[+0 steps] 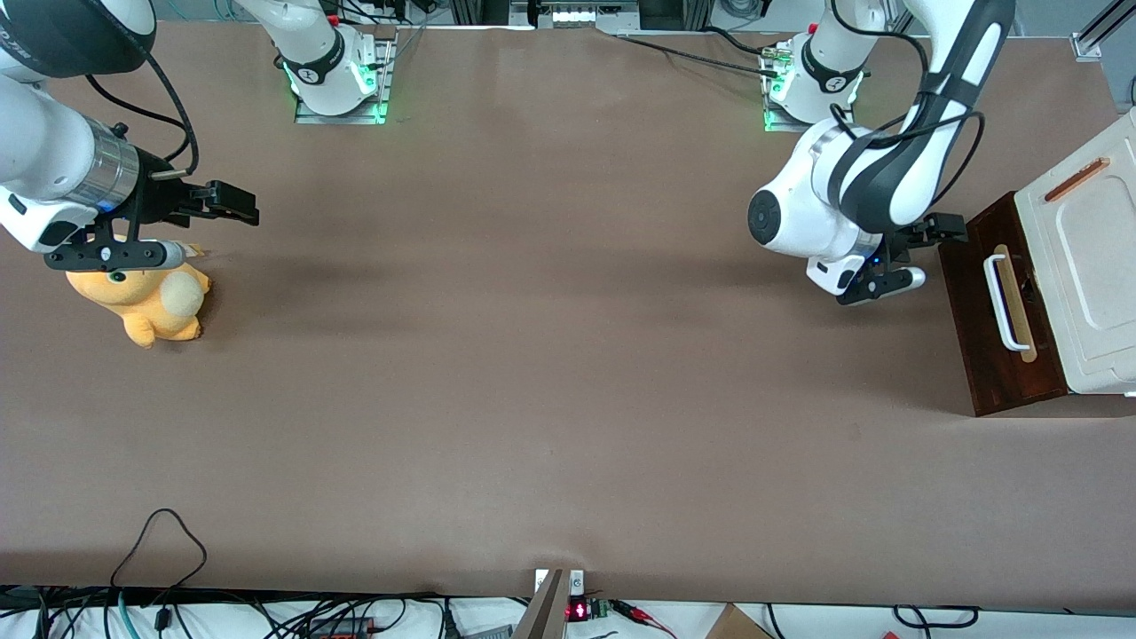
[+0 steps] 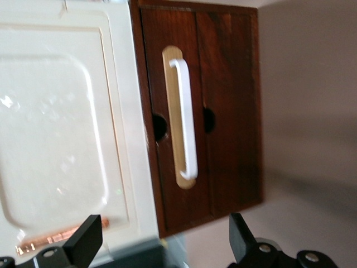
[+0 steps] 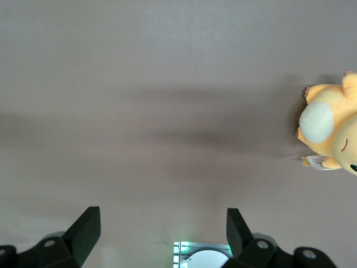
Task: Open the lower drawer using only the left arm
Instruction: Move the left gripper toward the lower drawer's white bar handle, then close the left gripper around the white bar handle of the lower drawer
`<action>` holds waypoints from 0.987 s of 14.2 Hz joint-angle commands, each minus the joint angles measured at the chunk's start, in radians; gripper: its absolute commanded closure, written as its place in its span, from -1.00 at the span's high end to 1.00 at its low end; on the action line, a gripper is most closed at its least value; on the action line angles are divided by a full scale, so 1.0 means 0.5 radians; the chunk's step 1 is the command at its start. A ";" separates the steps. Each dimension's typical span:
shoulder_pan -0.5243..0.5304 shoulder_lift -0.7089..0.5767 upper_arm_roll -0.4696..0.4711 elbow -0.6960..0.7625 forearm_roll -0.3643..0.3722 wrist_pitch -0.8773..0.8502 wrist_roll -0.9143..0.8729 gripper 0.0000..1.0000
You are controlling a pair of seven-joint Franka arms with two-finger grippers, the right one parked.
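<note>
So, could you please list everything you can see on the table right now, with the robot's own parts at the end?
Lower drawer: one, dark brown, closed, under the cream panel, at the working arm's end of the table.
Bar handle: one, white, on the upper drawer's pale wood strip.
Cabinet panel: one, cream-white, copper strip handle, above the drawer.
Plush toy: one, orange-yellow, at the parked arm's end.
Table: one, brown.
Left arm: one, white and black.
Gripper: one, black, open, in front of the drawer, apart from the handle.
</note>
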 commanded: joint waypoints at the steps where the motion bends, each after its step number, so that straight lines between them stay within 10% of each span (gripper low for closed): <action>1: -0.002 0.214 0.087 -0.008 0.277 -0.009 0.040 1.00; 9: 0.142 0.555 0.244 0.056 0.774 -0.036 -0.162 0.90; 14: 0.149 0.571 0.244 0.063 0.778 -0.073 -0.205 0.62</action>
